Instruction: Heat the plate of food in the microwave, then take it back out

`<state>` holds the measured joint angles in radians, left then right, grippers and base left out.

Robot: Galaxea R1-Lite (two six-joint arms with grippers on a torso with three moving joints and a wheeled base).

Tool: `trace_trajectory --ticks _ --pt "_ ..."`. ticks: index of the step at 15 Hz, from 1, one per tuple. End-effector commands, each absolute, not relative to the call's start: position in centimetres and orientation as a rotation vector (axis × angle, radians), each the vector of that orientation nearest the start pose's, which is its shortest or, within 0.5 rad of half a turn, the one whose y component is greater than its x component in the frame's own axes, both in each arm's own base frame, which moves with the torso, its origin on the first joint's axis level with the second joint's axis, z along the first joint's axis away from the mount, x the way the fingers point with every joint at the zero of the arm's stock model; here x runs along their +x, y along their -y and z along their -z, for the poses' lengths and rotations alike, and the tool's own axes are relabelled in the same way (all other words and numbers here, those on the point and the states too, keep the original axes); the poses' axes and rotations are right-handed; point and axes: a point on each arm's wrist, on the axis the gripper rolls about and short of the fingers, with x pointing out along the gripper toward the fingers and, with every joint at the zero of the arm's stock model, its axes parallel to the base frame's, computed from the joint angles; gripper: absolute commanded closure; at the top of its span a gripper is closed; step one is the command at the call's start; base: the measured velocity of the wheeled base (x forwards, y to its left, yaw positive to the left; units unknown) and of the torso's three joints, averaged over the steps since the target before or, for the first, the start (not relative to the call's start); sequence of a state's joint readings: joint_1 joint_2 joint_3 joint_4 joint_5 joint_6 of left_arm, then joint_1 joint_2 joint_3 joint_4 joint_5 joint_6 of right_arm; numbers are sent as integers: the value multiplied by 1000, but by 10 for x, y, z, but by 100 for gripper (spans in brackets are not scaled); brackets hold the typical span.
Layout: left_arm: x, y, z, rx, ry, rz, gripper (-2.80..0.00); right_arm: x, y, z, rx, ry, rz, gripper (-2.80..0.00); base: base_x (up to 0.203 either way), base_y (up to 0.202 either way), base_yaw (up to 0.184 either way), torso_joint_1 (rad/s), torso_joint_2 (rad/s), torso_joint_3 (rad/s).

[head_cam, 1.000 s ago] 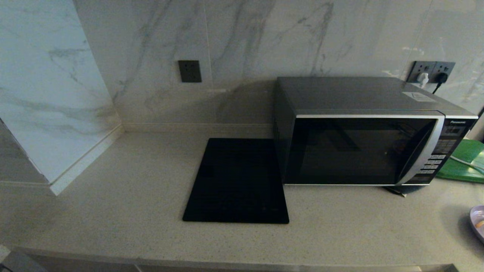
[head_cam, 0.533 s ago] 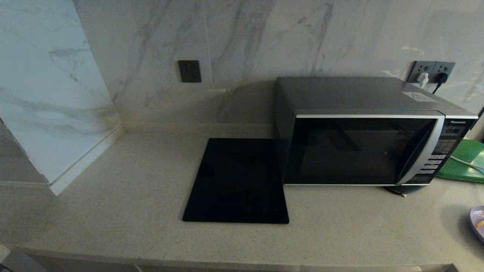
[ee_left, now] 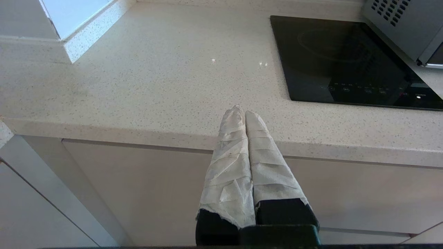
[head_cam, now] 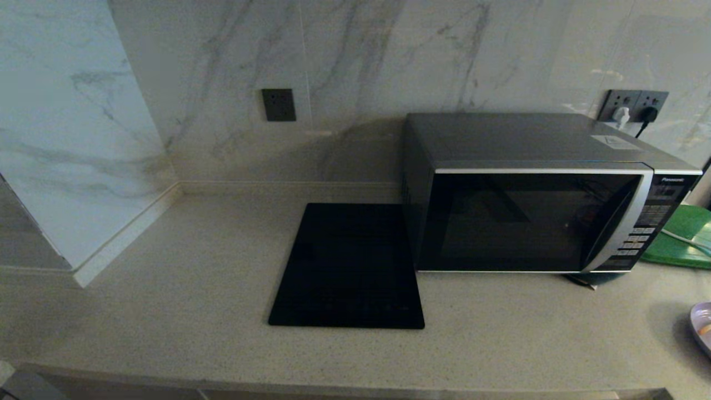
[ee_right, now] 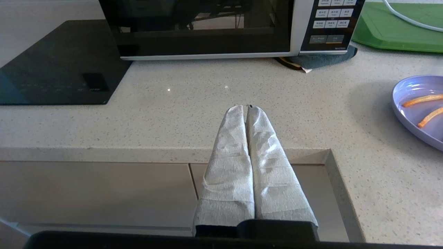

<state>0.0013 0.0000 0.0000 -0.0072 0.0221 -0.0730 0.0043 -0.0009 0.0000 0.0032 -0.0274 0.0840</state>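
Plate of food (ee_right: 420, 110) is sitting on the counter (head_cam: 183, 311), right of the microwave (head_cam: 533, 211). Probably light, rigid and slick-rimmed, so I'm thinking pinch the near edge. Left gripper (ee_left: 241, 114) and right gripper (ee_right: 246, 110) are both hanging pressed together, holding nothing.

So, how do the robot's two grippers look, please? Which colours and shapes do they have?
Both look alike. The left gripper and the right gripper each have two long tapering fingers wrapped in crinkled white tape or paper, on a black base. No cables or markings are visible on them.
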Motion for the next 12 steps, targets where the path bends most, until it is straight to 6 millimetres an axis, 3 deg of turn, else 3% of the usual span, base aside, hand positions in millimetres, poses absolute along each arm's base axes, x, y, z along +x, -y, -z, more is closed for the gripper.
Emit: trace_trajectory --ticks 1,12 --pt "-23 0 -76 -74 7 -24 0 -23 1 -75 84 -5 23 0 0 0 0 0 0 0" --pt "-23 0 -76 -74 7 -24 0 -23 1 -75 84 -4 23 0 0 0 0 0 0 0"
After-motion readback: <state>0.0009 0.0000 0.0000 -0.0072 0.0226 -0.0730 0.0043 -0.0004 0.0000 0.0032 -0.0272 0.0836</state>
